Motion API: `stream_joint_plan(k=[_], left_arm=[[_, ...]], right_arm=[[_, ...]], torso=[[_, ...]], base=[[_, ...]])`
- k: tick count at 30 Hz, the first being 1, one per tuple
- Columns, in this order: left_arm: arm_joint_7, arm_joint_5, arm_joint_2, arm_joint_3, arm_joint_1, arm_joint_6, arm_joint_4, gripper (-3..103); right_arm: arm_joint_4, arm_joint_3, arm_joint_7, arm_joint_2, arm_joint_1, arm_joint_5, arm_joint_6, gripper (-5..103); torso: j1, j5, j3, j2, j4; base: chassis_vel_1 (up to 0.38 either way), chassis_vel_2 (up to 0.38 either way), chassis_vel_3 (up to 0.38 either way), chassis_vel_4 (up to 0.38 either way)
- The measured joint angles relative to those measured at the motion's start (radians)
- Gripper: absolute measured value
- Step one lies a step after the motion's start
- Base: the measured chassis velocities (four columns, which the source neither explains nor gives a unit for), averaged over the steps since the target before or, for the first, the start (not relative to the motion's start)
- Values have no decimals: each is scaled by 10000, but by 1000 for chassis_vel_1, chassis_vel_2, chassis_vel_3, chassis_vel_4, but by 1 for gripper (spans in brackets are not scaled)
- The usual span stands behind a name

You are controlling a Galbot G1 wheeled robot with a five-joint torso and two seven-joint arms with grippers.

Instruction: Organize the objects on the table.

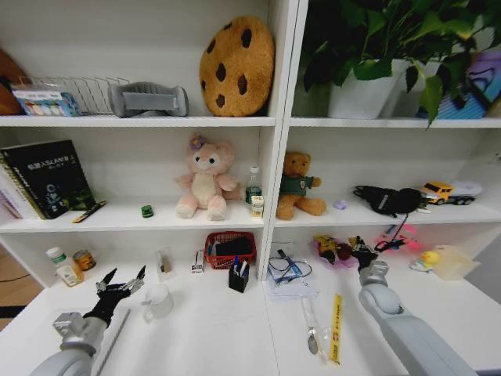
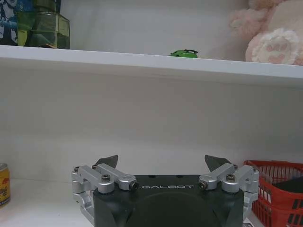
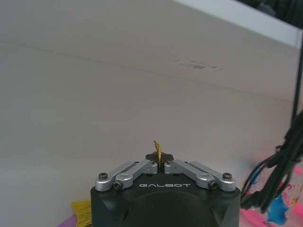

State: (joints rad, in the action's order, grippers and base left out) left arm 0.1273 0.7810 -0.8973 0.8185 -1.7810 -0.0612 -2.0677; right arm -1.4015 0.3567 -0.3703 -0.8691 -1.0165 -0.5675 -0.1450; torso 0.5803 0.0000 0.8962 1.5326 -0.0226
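Left gripper (image 1: 121, 280) is hovering above the white surface (image 1: 211, 329), left of the small black pen cup (image 1: 238, 278), with its fingers (image 2: 107, 162) spread wide and holding nothing. Right gripper (image 1: 362, 249) is reaching toward the back wall, right of the pen cup, with its jaws pressed together on a thin yellow sliver (image 3: 157, 149) that is sticking up between the tips; what the sliver is cannot be told. The pen cup is standing on the surface just in front of a red basket (image 1: 229, 248), with blue-capped pens (image 1: 236, 263) rising from it. A tiny green toy car (image 1: 147, 211) is sitting on the shelf (image 1: 117, 221) above and left of the pen cup, beside a pink plush bear (image 1: 205, 178). A yellow ruler-like strip (image 1: 337, 327) is lying on the surface, right of the pen cup.
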Motion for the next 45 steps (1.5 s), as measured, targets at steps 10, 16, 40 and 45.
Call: stream_joint_plan(k=[10, 16, 40, 45], left_arm=[[0, 0, 0, 0, 0, 0, 0, 100], [0, 0, 0, 0, 0, -3, -1, 100], [-1, 0, 0, 0, 0, -3, 0, 100], [0, 0, 0, 0, 0, -2, 0, 100]], right_arm=[[-12, -17, -21, -122, -6, -12, 4, 37], [-1399, 495, -119, 81, -1251, -55, 34, 58], [-7270, 4832, 332, -412, -8307, -51, -650, 100], [-7922, 5240, 338, -452, -8723, -410, -659, 100]], torso=[[0, 0, 0, 0, 0], [-1, -2, -1, 1, -1], [-2, -1, -2, 2, -1], [-2, -2, -1, 2, -1]], base=[[0, 0, 0, 0], [0, 0, 0, 0], [0, 0, 0, 0], [0, 0, 0, 0]])
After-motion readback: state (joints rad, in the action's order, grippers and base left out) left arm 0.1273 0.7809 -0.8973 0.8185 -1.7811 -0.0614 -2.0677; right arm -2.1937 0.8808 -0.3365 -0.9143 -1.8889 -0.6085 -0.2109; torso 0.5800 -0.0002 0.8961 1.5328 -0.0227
